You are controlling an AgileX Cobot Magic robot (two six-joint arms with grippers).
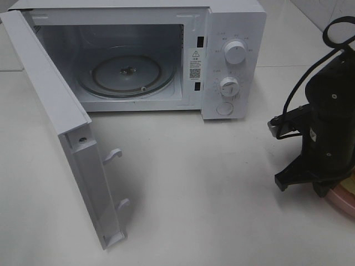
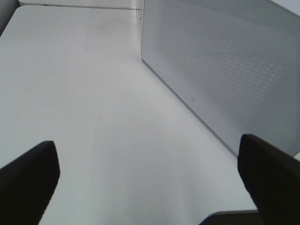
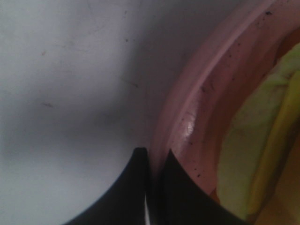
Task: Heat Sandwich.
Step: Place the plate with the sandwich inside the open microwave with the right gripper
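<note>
The right gripper [image 3: 152, 152] is closest to the lens, and its black jaws are clenched on the rim of the one pink plate [image 3: 197, 93]. On this plate lies the single sandwich [image 3: 248, 154], pale bread with a yellow cheese edge; only a part of it is visible. The plate stands on the white table [image 1: 194, 194], at its right edge. One white microwave [image 1: 233, 33] stands farther back, with its door [image 1: 61, 138] swung open, a bare glass turntable [image 1: 127, 75] inside, and two knobs [image 1: 235, 54]. The left gripper [image 2: 147, 154] hangs released, its jaws wide apart.
</note>
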